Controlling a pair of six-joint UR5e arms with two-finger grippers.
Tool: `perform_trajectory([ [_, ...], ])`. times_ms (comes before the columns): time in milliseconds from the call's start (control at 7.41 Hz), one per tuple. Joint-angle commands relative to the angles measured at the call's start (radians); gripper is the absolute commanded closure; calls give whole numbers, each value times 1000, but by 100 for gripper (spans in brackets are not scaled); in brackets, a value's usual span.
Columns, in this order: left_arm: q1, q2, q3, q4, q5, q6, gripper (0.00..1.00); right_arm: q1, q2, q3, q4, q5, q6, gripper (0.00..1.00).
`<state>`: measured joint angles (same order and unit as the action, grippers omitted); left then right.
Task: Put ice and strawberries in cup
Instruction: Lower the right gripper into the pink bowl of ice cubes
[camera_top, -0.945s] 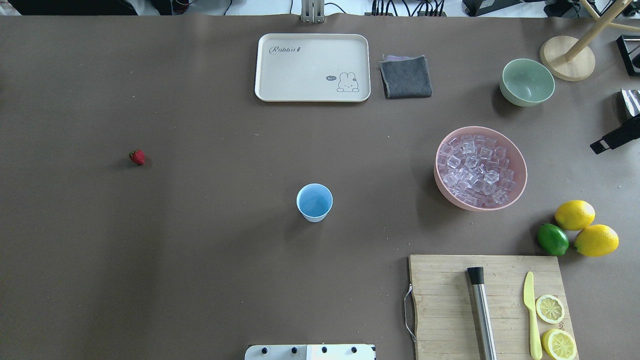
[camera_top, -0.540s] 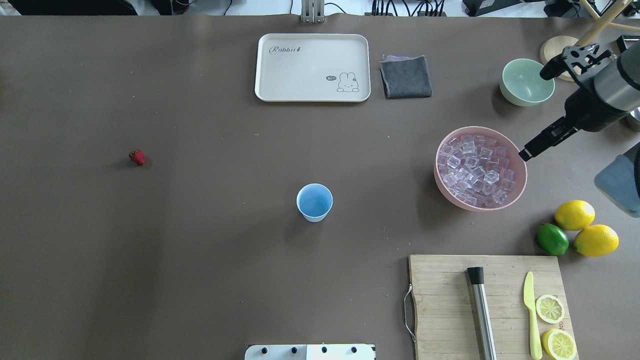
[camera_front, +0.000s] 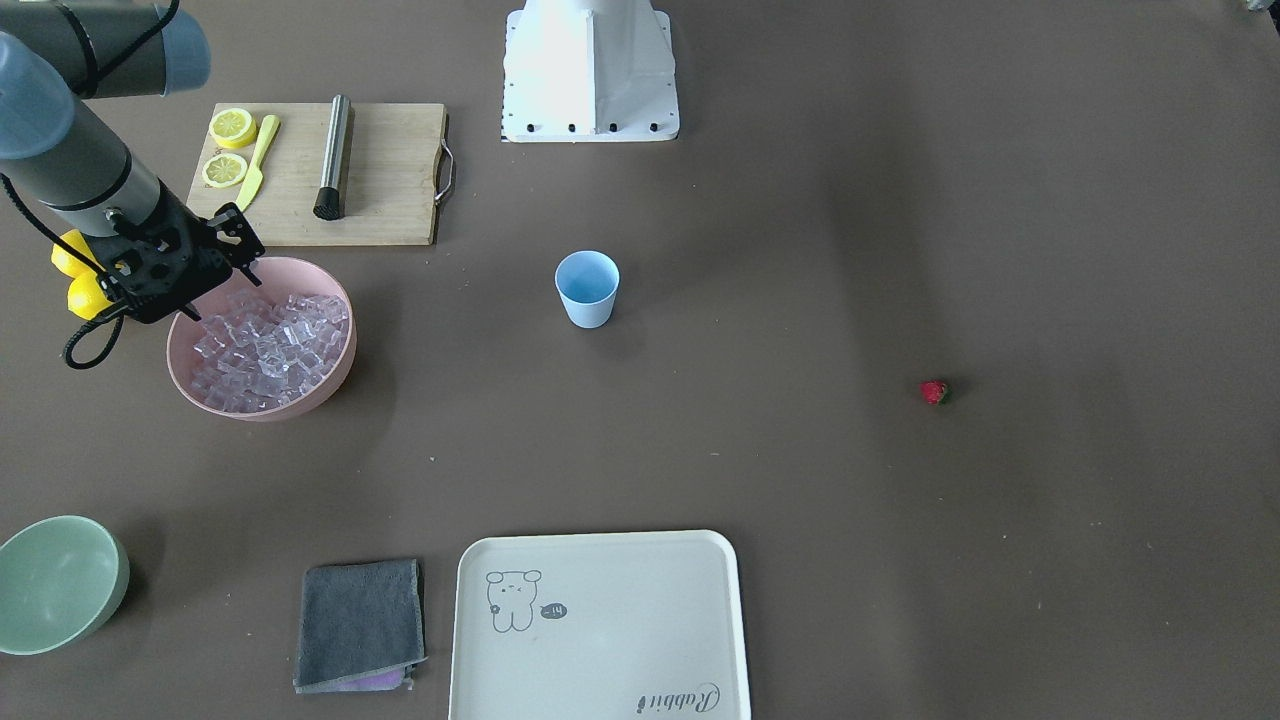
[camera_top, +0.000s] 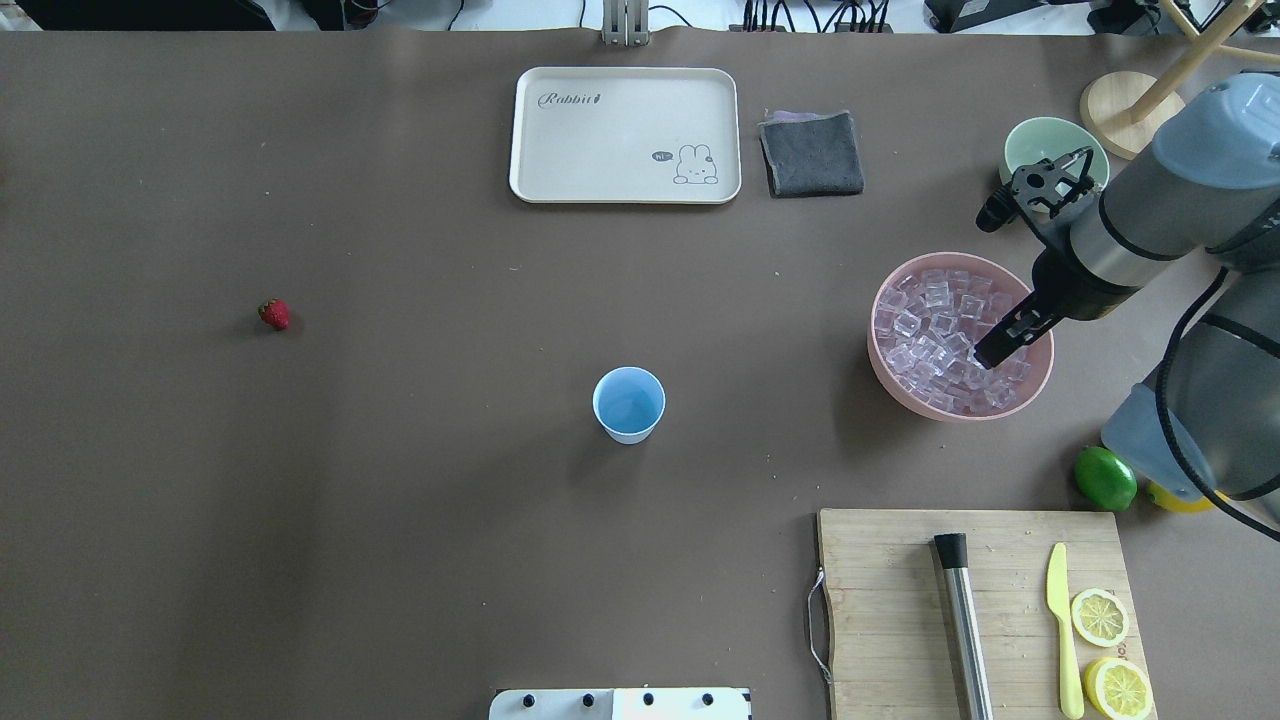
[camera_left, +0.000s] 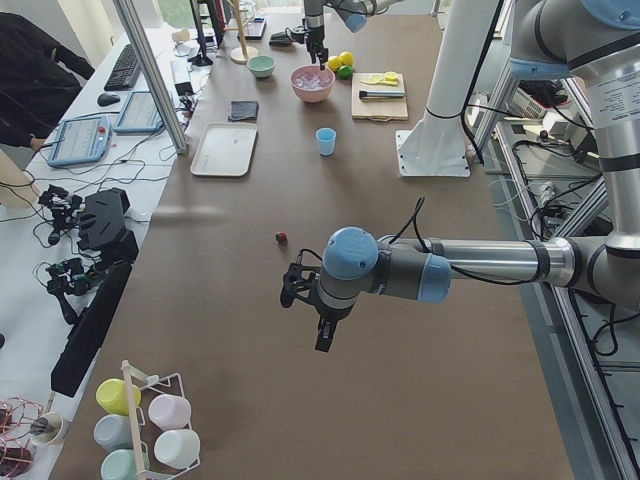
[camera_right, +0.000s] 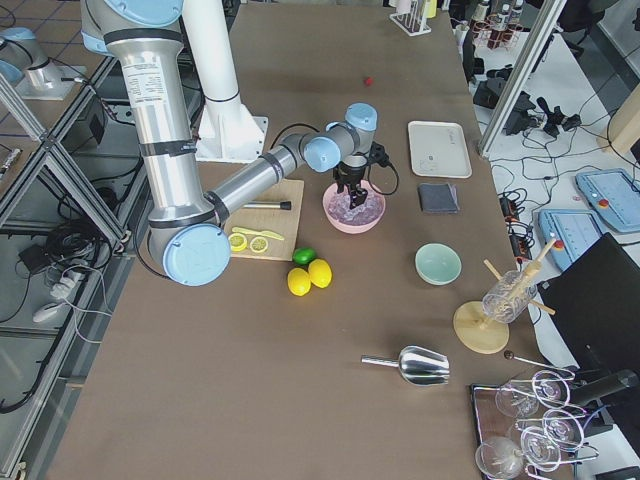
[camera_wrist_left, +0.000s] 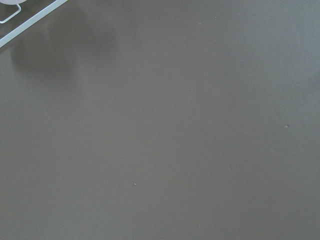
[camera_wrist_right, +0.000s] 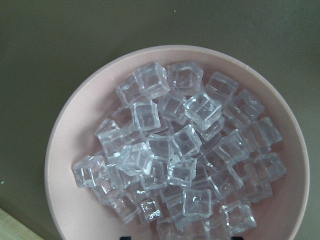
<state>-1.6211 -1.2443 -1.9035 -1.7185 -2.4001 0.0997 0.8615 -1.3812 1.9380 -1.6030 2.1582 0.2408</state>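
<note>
Many ice cubes (camera_wrist_right: 175, 150) fill pink bowl (camera_wrist_right: 65, 150) | cup (camera_top: 629, 405) upright, well apart

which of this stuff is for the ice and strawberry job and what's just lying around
For the job: ice, strawberry, cup, pink bowl holding the ice.
Lying about: tray, grey cloth, green bowl, lime, cutting board, muddler, knife, lemon halves.

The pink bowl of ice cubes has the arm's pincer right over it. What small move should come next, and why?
Probably lower the right pincer straight down onto one cube of the ice. It hangs over the pink bowl, and the cup looks empty, so ice has yet to be picked.
</note>
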Motion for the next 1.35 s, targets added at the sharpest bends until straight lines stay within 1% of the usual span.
perform_trajectory([
  [0, 0, 0, 0, 0, -1, 0, 2, -58, 5, -7, 0, -64, 29, 38],
  [540, 0, 0, -3, 0, -14, -2, 2, -76, -2, -42, 0, -75, 28, 37],
  [1215, 0, 0, -8, 0, -14, -2, 2, -79, -15, -51, -2, -80, 29, 38],
])
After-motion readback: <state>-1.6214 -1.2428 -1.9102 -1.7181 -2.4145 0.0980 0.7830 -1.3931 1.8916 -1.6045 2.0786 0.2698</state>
